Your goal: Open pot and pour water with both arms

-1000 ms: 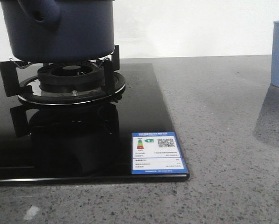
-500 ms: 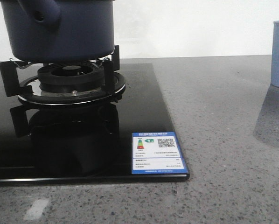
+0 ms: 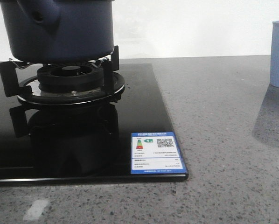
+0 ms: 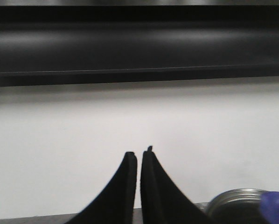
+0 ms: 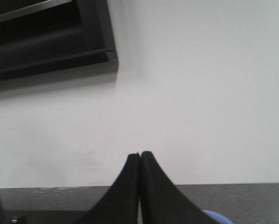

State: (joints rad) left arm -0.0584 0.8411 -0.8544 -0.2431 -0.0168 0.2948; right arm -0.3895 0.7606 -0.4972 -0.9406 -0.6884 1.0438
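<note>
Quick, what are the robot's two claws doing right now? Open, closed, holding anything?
Left end effector: closed, holding nothing, pointed at a white wall.
Right end effector: closed, holding nothing, also facing the wall.

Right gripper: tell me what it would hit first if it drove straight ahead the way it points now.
Probably the white wall. The right gripper is shut and aims at bare wall above the counter's back edge, with nothing visible in between, though depth is unclear.

Even bright indoor light, glossy cooktop (image 3: 144, 112) mirroring the burner, soft wrist views, dark blurred foreground jaws
</note>
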